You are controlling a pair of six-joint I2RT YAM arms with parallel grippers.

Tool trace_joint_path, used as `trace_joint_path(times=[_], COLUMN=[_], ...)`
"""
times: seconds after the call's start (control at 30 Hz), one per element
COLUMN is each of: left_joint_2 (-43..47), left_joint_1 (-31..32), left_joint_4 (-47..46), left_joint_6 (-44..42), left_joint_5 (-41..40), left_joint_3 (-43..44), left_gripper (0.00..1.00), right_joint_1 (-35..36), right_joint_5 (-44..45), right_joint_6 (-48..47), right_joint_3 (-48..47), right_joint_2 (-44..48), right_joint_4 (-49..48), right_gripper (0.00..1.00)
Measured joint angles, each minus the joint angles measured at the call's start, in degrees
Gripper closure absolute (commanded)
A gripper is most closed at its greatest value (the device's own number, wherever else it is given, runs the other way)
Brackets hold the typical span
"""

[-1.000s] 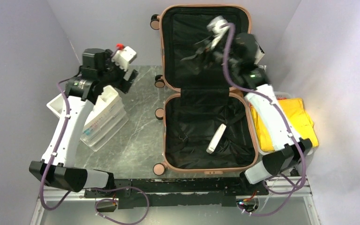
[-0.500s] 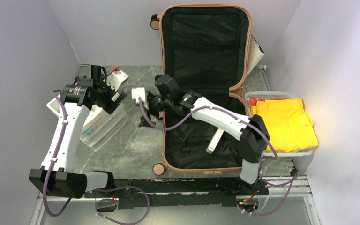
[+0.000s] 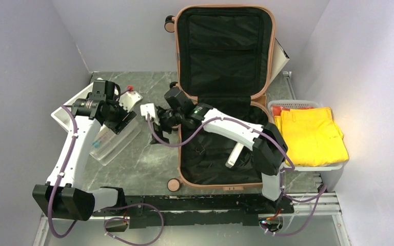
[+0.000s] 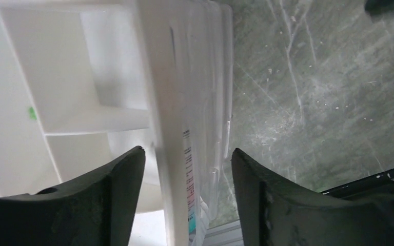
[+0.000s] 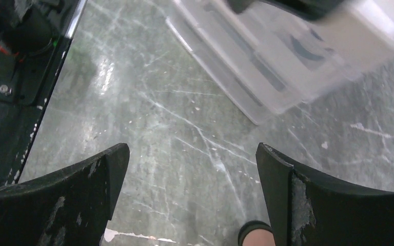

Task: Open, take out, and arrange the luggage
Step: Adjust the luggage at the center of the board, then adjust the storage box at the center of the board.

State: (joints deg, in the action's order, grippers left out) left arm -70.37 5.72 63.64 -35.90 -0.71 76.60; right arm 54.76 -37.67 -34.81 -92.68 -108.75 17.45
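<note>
Nearest us, the suitcase [image 3: 210, 166] lies open on the right half of the tabletop [image 3: 149, 164]. Its lower shell sits close to the near edge, and a white oblong thing [image 3: 236, 152] lies loose on the black lining. At the right edge, a basket [image 3: 313, 166] holds a folded yellow cloth [image 3: 313, 136].

Toward the left edge sits a clear bin [image 3: 110, 141], set at a slant. The left gripper [image 3: 119, 117] is down at the bin's right side. In the left wrist view we see its jaws apart, astride the bin's wall [image 4: 195, 102], one on each side and both very close to it. We cannot tell whether they press it.

The right arm stretches leftward over the suitcase's left rim. The right gripper [image 3: 158, 128] hangs above bare tabletop between suitcase and bin, jaws wide and holding nothing.

At the far edge, the lid [image 3: 225, 46] stands upright against the back wall, its black lining facing us.
</note>
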Motion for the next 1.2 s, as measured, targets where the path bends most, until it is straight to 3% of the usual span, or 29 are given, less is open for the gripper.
trace_joint_path(times=[0.07, 0.27, 0.3, 0.33, 0.37, 0.6, 0.83, 1.1, 1.2], left_joint_2=[-0.2, -0.63, -0.55, -0.44, -0.31, 0.57, 4.74, 7.82, 9.62], left_joint_1=[0.0, 0.0, 0.0, 0.0, 0.0, -0.26, -0.31, 0.2, 0.2], left_joint_4=[0.07, -2.4, -3.17, -3.63, -4.17, -4.13, 4.94, 15.8, 18.21], left_joint_6=[0.07, -1.05, -1.36, -1.62, -2.23, -5.25, -21.16, -37.7, -41.88], left_joint_5=[1.05, 1.25, 1.09, 0.9, 0.61, 1.88, 7.69, 11.87, 12.7], left_joint_3=[-0.24, -1.57, -1.97, -2.21, -2.47, -2.73, -2.91, -2.08, -2.08], left_gripper=[0.47, 0.57, 0.63, 0.84, 0.94, 0.95, 0.95, 0.95, 0.95], right_joint_1=[-2.23, -8.44, -9.11, -9.53, -9.94, -13.84, -18.8, -19.28, -19.1], right_joint_5=[-1.03, -4.33, -4.44, -4.57, -4.98, -8.02, -6.73, -3.06, -1.44], right_joint_6=[3.54, 13.6, 15.04, 16.04, 17.68, 34.53, 50.05, 56.81, 58.03], right_joint_3=[0.02, 0.74, 0.76, 0.76, 0.68, -3.34, -5.11, -8.68, -9.55], right_joint_2=[0.0, 0.0, -0.02, -0.07, -0.2, -5.9, -11.04, -13.29, -13.31], right_joint_4=[-1.81, -9.18, -9.75, -10.23, -10.86, -17.84, -22.47, -23.34, -23.91], right_gripper=[0.02, 0.02, 0.02, 0.03, 0.04, 0.2, 0.23, 0.26, 0.33])
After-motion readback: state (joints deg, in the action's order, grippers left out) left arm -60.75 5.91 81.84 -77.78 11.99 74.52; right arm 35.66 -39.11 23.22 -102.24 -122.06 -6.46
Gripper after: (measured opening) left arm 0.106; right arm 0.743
